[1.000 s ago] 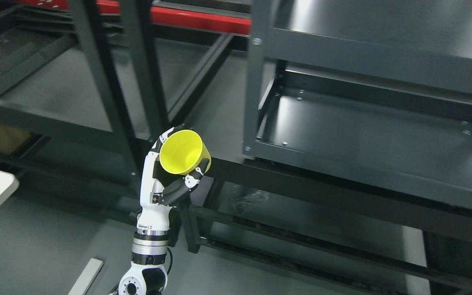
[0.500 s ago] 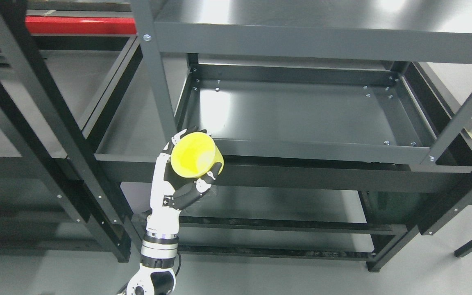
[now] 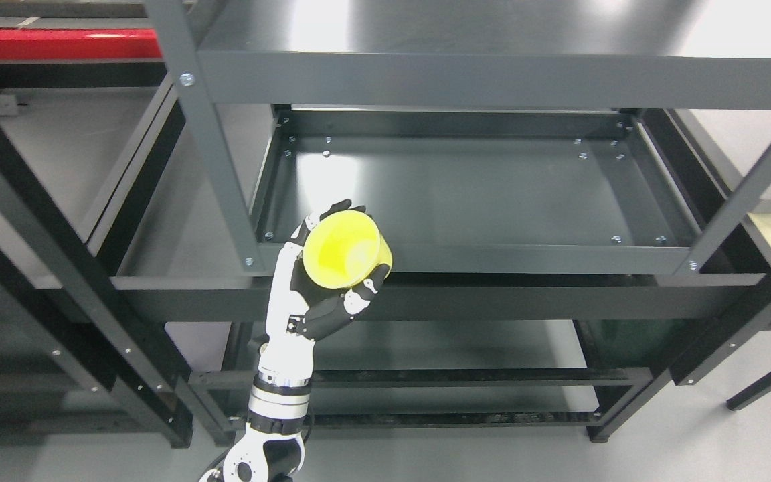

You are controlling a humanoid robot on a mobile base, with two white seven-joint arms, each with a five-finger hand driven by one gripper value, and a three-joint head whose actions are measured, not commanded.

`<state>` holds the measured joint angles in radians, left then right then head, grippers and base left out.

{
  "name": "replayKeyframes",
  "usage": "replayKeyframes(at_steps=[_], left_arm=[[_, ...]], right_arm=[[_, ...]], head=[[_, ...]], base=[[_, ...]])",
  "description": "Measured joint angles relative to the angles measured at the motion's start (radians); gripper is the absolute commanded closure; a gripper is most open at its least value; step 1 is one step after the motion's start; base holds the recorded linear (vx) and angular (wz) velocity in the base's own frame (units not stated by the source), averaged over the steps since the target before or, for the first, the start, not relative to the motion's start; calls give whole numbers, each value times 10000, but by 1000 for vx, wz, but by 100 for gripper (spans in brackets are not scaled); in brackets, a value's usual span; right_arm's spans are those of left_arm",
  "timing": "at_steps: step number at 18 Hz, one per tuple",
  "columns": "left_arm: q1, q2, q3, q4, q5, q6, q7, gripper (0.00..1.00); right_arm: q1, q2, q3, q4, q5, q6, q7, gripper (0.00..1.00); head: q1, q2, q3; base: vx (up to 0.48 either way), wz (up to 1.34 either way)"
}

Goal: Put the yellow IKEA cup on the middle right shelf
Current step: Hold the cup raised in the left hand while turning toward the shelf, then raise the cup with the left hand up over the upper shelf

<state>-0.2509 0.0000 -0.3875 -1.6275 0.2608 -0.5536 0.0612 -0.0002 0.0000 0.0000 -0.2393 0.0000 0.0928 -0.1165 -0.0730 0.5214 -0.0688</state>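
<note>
Carrying is the step: left hand (image 3: 332, 281) fingers grasp the tilted yellow plastic cup (image 3: 345, 250) before the dark metal middle shelf (image 3: 479, 194); next, reach forward and lower it.

No text, label, brand or number can be read on anything here.

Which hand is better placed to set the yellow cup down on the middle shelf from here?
Left. The left hand already grips the yellow cup at the front lip of the middle shelf, near its left corner. The right arm is out of view.
</note>
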Motion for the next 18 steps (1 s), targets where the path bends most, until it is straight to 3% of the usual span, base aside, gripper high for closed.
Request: replayKeyframes(at_steps=[10,18], left_arm=[[-1459,0,-1168,-365,0,-830,-10,99],[-4073,0,-2004,-887,82,-701,32,100]], right_arm=[[2,0,0,-1,0,0,9,1],[-3,0,0,-3,0,-1,43,1]], head=[[0,-1,0],[0,-3,0]], base=[[34,-24],[83,136]])
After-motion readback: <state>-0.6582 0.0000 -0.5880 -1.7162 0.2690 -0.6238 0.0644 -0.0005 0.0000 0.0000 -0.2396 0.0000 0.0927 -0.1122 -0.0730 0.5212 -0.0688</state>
